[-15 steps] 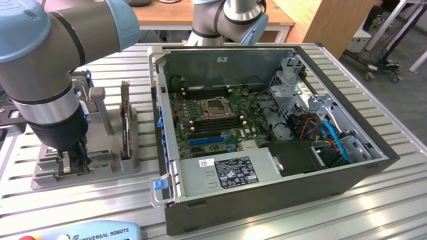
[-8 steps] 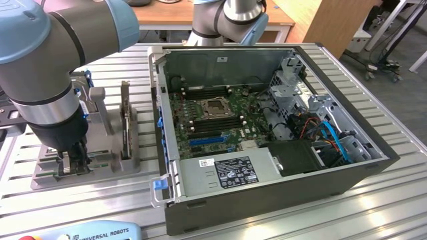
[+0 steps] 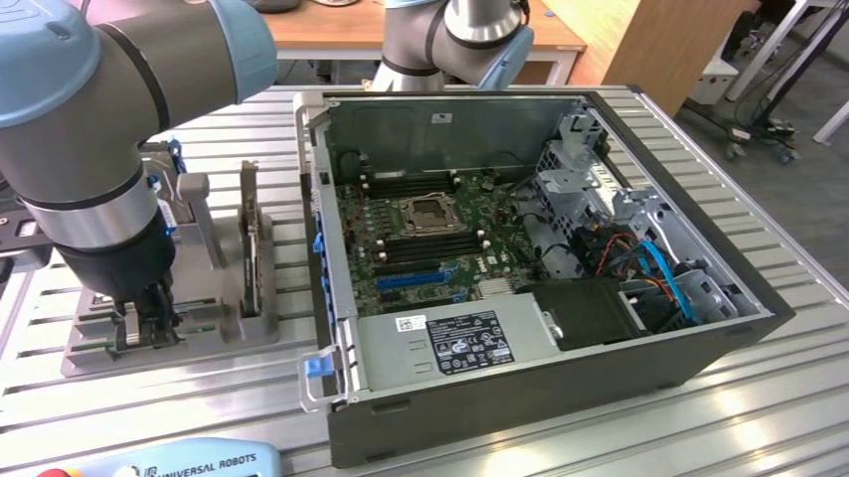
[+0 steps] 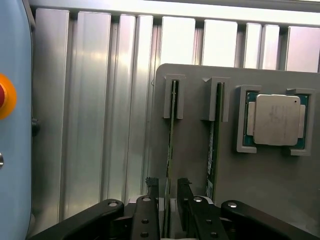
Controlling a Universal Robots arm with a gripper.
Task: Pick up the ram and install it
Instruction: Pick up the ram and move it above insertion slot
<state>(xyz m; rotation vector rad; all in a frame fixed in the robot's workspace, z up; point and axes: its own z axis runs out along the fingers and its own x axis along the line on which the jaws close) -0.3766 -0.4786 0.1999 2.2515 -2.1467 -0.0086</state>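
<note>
Two ram sticks stand on edge in slots of a grey holder (image 4: 195,165). My gripper (image 4: 168,186) straddles the near end of one ram (image 4: 171,140), one finger (image 4: 153,189) on each side, and is partly closed. The second ram (image 4: 212,145) stands parallel beside it. In the exterior view my gripper (image 3: 143,323) reaches straight down into the holder (image 3: 199,343) at the exterior view's left. The open computer case (image 3: 531,328) lies beside it, its green motherboard (image 3: 424,248) and dark memory slots (image 3: 414,182) showing.
A square silver processor chip (image 4: 276,119) rests in its own pocket of the holder. A blue teach pendant (image 4: 10,125) with an orange and red button lies alongside. The case holds a power supply (image 3: 451,343), drive cage (image 3: 584,169) and blue cables (image 3: 670,283). A second arm (image 3: 451,40) stands behind.
</note>
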